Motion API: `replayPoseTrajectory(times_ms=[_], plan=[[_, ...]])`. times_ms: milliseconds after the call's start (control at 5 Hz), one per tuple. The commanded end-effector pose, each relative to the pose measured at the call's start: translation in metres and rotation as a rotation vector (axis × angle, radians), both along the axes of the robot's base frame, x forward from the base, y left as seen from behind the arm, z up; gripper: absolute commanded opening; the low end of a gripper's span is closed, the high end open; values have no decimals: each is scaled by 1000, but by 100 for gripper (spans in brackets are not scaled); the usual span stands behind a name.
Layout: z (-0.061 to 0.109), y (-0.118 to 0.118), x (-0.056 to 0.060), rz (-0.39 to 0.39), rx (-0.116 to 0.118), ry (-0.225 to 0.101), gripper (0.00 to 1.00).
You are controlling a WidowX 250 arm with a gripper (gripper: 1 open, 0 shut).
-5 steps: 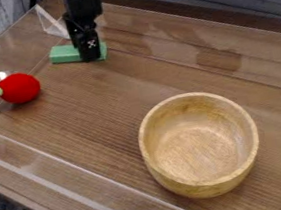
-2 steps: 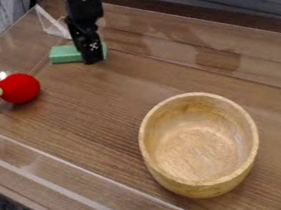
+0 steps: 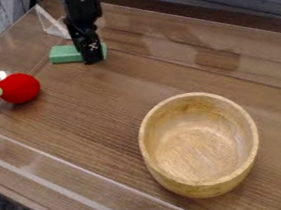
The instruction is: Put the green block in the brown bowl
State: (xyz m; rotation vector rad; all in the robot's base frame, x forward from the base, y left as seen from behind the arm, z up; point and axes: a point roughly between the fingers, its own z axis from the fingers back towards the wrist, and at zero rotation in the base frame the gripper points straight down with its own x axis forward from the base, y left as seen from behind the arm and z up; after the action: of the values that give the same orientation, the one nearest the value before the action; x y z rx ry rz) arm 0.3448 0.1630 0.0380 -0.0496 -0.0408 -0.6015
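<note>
the green block (image 3: 63, 55) lies flat on the table at the far side, left of centre, under the wide-open gripper (image 3: 91, 54), and looks light, stiff and best pinched across its narrow width.

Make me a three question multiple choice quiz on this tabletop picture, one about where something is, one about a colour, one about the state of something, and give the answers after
1. Where is the green block?
A. inside the brown bowl
B. on the table at the gripper's tip, far side
C. beside the red fruit, touching it

2. What colour is the round fruit at the left?
A. red
B. yellow
C. purple

3. What is in the brown bowl?
A. the green block
B. the fruit
C. nothing

Answers:
1. B, the block lies flat on the wooden table right by the gripper, far from the bowl.
2. A, its body is bright red with a small green stem.
3. C, only bare wood grain shows inside the bowl.
</note>
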Motion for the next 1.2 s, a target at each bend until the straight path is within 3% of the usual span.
replayPoseTrajectory(times_ms=[0,200,400,1000], plan=[[8,4,2,13,1,-32,100],[5,3,3,14,-11,-34,100],[7,9,8,31,-10,-45,0],[37,17,13,58,-39,-93,0]])
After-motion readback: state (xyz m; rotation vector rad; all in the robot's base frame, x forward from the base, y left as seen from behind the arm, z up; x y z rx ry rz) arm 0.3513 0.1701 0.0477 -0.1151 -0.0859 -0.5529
